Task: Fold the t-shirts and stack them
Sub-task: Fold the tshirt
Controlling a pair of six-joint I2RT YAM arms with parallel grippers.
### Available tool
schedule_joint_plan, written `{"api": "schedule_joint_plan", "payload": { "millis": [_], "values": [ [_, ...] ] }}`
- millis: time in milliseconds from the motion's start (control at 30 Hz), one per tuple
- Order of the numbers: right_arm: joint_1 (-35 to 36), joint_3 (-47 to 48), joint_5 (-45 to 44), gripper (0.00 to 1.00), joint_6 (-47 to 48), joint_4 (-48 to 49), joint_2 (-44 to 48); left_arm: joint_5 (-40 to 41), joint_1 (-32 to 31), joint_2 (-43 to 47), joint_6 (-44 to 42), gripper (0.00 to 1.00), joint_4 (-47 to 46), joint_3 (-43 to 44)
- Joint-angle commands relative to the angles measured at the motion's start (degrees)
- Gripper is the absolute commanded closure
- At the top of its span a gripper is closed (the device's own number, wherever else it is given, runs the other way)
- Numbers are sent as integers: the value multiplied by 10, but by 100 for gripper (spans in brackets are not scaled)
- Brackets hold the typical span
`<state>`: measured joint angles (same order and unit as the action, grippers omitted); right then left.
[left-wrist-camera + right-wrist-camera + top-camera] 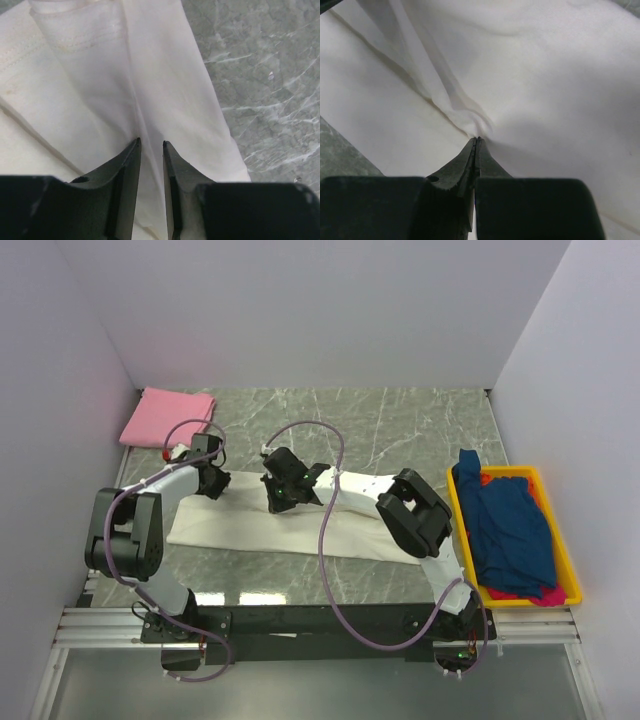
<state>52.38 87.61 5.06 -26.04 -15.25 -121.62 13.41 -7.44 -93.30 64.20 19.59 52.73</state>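
A cream-white t-shirt lies as a long folded band across the middle of the table. My left gripper is at the band's far left end. In the left wrist view its jaws stand a narrow gap apart, with a raised ridge of the white cloth running into them. My right gripper is over the band's middle. In the right wrist view it is shut on a pinched pucker of the same shirt. A folded pink t-shirt rests at the back left.
A yellow bin at the right edge holds a dark blue t-shirt over a magenta one. White walls close in the left, back and right. Purple cables loop over the shirt between the arms.
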Motion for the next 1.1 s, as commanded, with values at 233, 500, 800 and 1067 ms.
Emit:
{"api": "schedule_joint_plan", "payload": {
  "millis": [233,500,800,1067],
  "values": [
    [8,14,-11,88,5,14,51,14,-2,63,3,70,-6,-28],
    [8,26,-4,68,1,12,63,13,-1,74,5,70,-13,-52],
    [9,134,-30,67,-6,-14,9,12,-1,91,6,70,-18,-67],
    [9,257,-15,70,-15,-40,-100,12,0,115,6,70,-11,-74]
  ]
}}
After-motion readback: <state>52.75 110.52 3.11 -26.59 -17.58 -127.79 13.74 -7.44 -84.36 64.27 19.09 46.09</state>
